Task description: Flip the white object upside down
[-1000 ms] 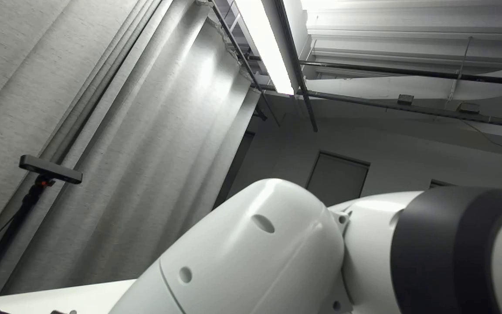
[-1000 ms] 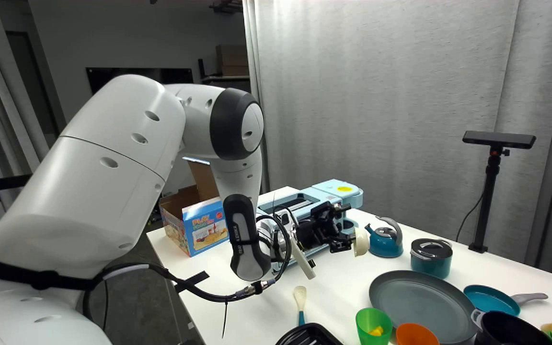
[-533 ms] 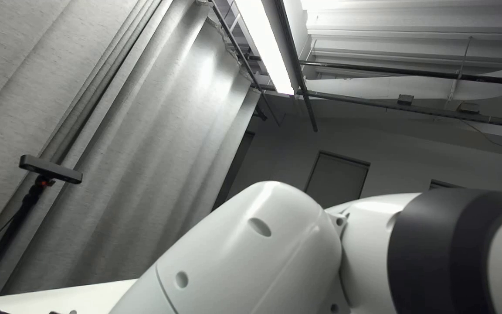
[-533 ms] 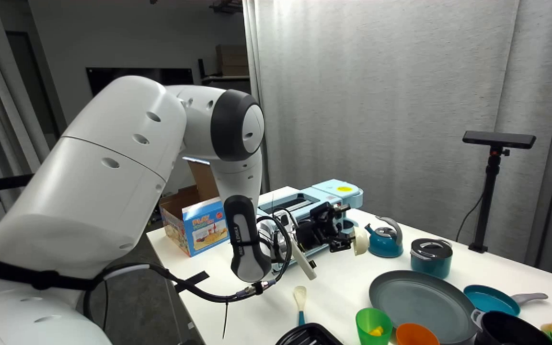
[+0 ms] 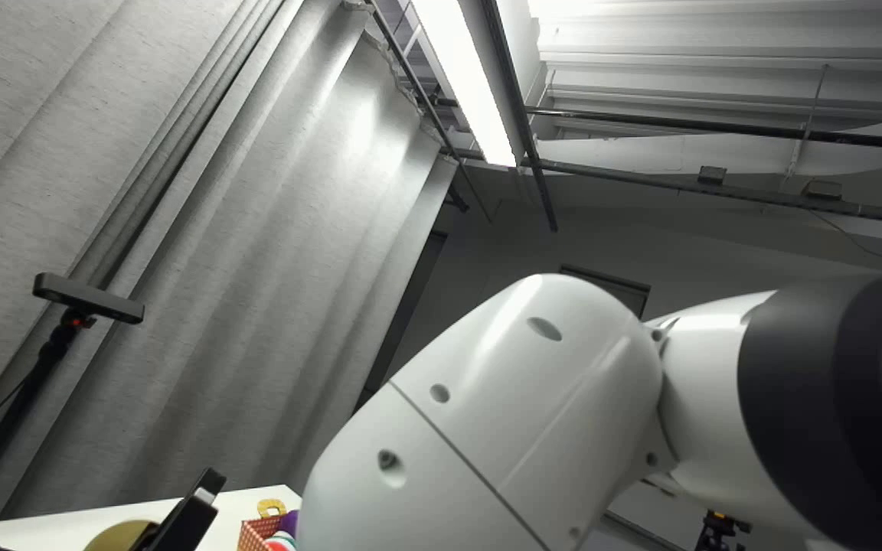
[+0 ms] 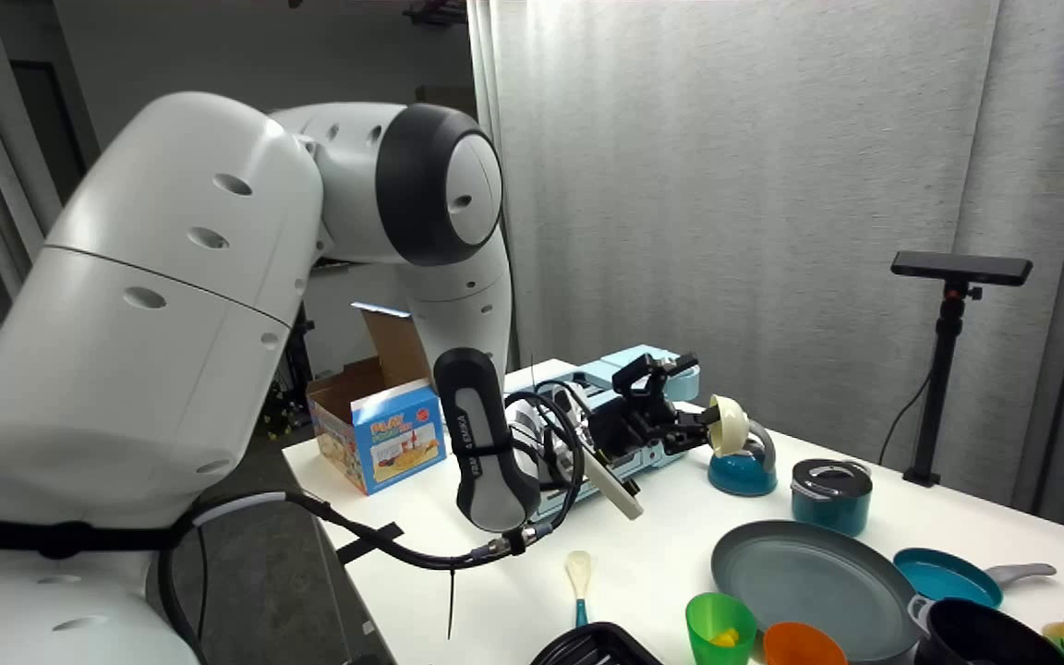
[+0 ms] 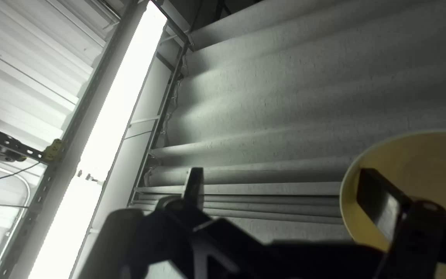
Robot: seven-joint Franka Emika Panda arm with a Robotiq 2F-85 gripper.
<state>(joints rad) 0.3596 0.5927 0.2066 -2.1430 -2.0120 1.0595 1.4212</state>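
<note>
The white object (image 6: 732, 427) – a round cream bowl – hangs tipped on its side above the table (image 6: 661, 554), hollow toward one finger of the claw (image 7: 283, 182).

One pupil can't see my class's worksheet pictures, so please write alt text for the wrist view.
A pale yellow bowl, cut off by the right edge, shows its inside, with one dark finger of the tool seen against it and the other finger well apart. Behind, a long bright ceiling light slants down the left beside a rippled grey curtain.
</note>
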